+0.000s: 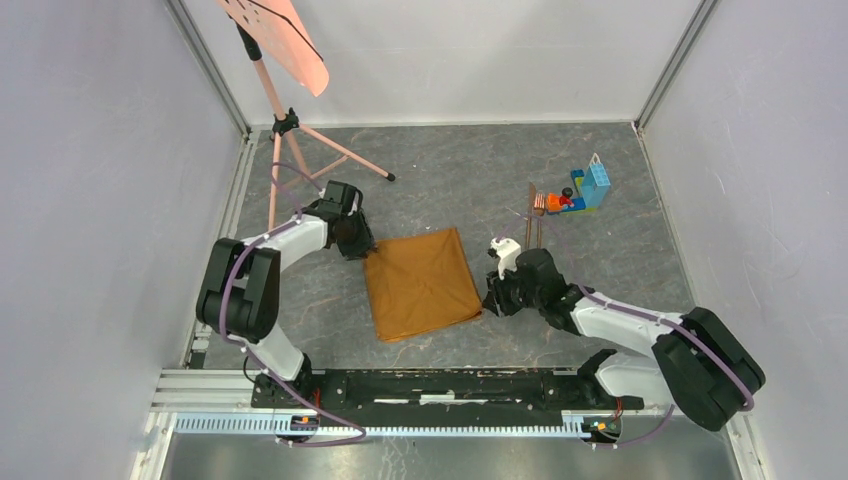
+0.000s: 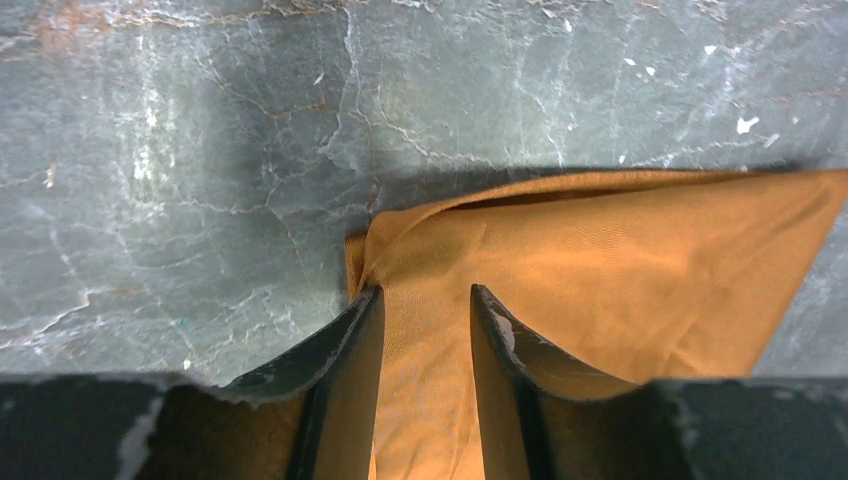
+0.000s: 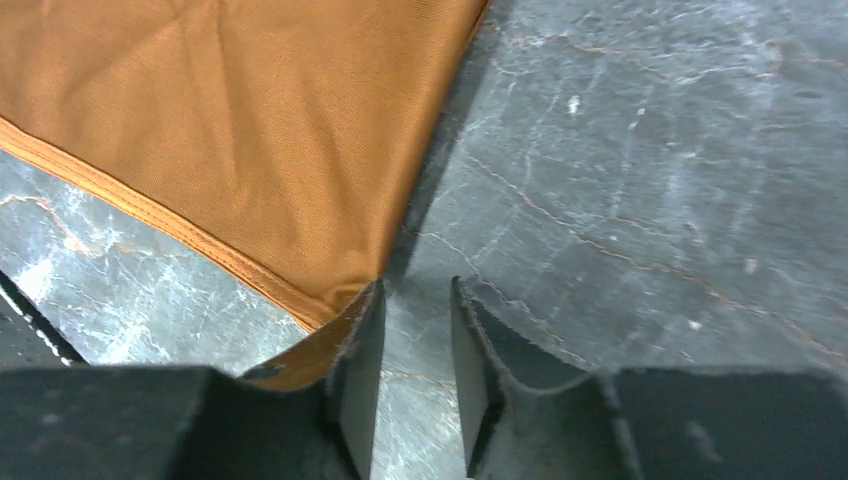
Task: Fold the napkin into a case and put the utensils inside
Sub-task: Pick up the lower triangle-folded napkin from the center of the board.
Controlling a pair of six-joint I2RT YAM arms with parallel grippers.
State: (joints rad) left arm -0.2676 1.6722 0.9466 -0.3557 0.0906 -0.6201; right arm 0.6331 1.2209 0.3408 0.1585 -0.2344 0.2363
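Rust satin napkin [image 1: 420,285], your left gripper [image 2: 426,295] straddling its rumpled corner, pinch unclear, right gripper [image 3: 417,290] parted beside the hemmed corner.

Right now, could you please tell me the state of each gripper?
Left gripper: open, with the napkin corner between its jaws.
Right gripper: open, holding nothing.

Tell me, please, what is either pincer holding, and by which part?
Left pincer straddles a corner of the napkin; whether it grips cannot be told. Right pincer holds nothing.
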